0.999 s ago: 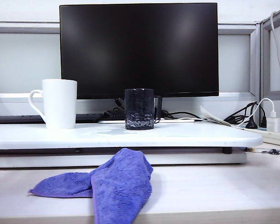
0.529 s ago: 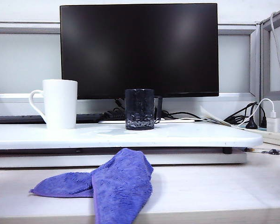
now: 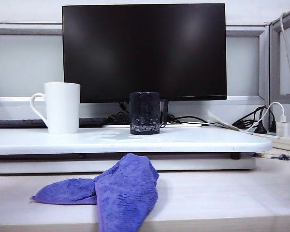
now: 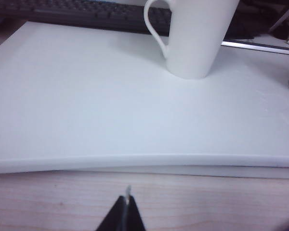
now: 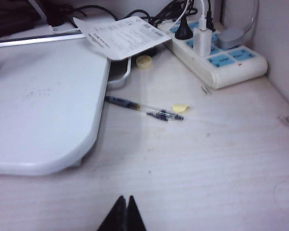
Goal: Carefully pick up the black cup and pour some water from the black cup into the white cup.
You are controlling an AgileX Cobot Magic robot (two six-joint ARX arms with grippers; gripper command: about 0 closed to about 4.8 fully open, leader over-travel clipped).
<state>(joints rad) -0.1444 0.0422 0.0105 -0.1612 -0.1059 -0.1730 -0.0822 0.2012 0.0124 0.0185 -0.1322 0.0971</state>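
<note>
Nothing on your desk [image 3: 222, 193] has moved: black cup [image 3: 144, 113] and white cup [image 3: 61, 107] stand apart on the white platform [image 3: 193, 140]. Left gripper [image 4: 126, 204] and right gripper [image 5: 124, 204] fingers are pressed together, holding nothing.

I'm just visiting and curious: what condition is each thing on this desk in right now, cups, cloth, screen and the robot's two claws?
black cup: upright on the white board, untouched.
white cup: upright on the board, left of the black cup, apart from it.
purple cloth: crumpled, lying on the desk before the board.
monitor: screen dark.
left gripper: shut, empty, over the desk short of the board.
right gripper: shut, empty, over bare desk near a pen.
</note>
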